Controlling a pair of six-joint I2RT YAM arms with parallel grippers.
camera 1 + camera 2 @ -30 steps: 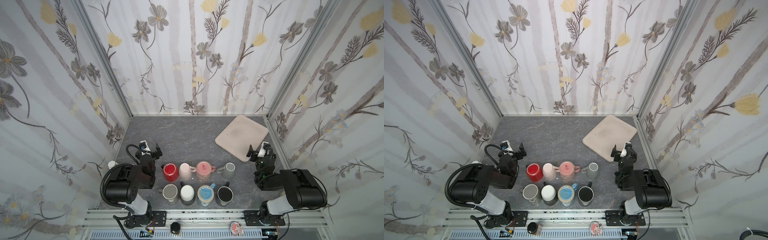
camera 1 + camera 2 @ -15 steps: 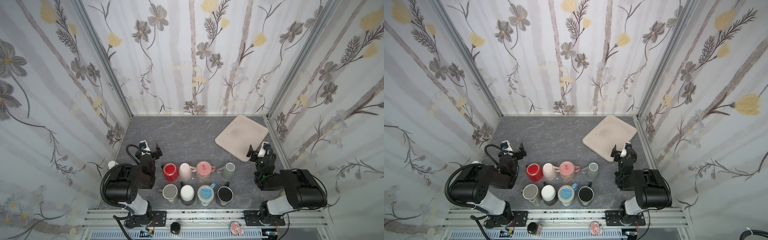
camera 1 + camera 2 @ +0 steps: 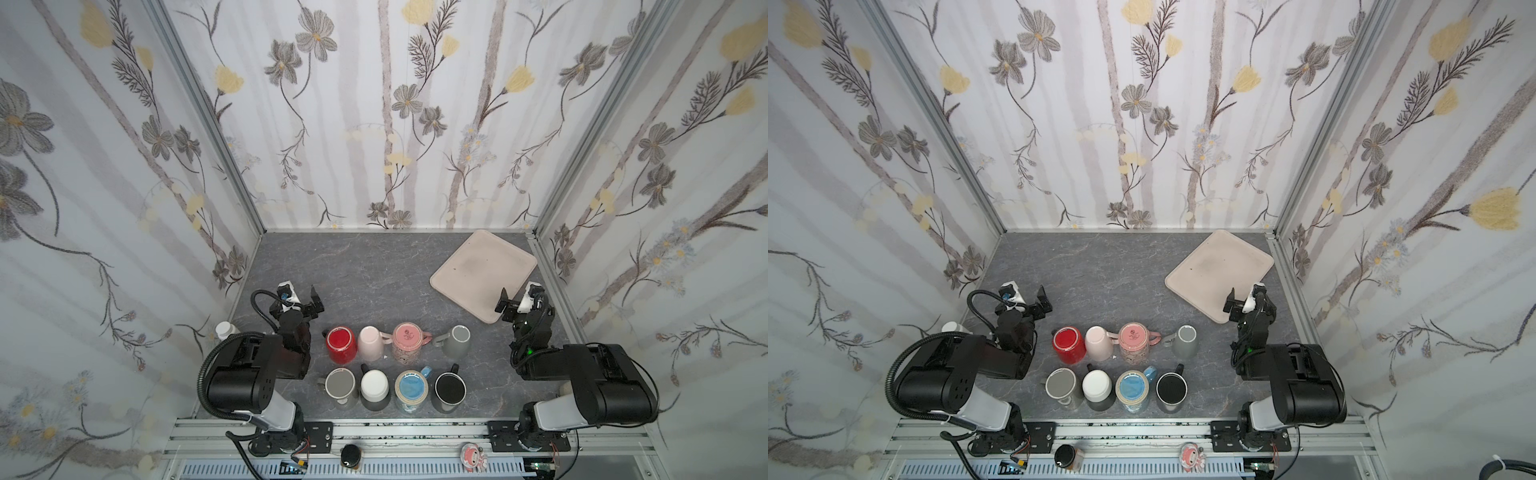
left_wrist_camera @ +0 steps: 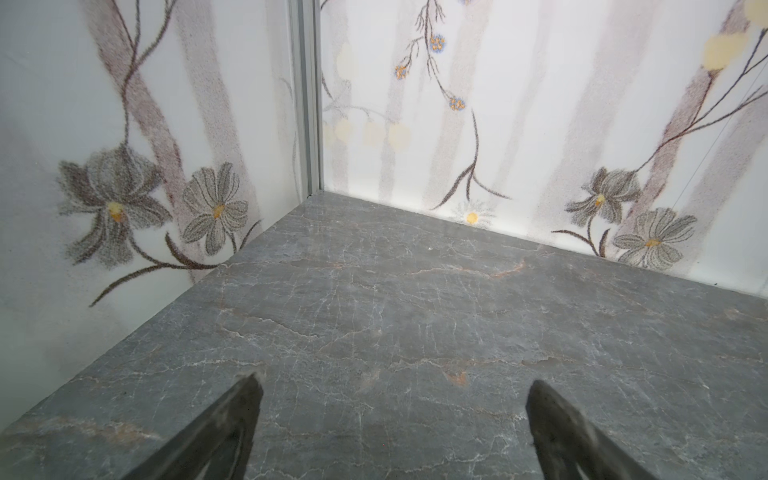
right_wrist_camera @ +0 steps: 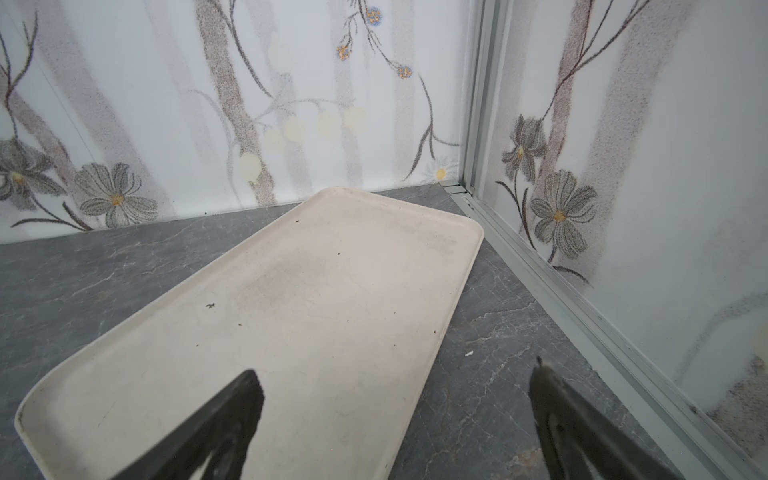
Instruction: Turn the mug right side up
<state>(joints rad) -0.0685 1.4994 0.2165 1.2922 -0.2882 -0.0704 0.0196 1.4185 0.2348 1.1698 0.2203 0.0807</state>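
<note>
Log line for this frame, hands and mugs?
left hand: open, empty | right hand: open, empty, at tray edge | mugs: untouched

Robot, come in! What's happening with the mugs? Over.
Left gripper open, empty, over table. Right gripper open, empty, over tray edge. Pink mug bottom-up, untouched. Pale mug, grey mug close beside it.

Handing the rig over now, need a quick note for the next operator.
Left gripper: open, empty, over bare table.
Right gripper: open, empty, over the near edge of the tray.
Mugs: eight in two rows at the table's front, untouched.
Pink mug shows a stamped base, so it looks inverted.
Done: nothing.
Left: grasp an inverted mug, flip it upright.
</note>
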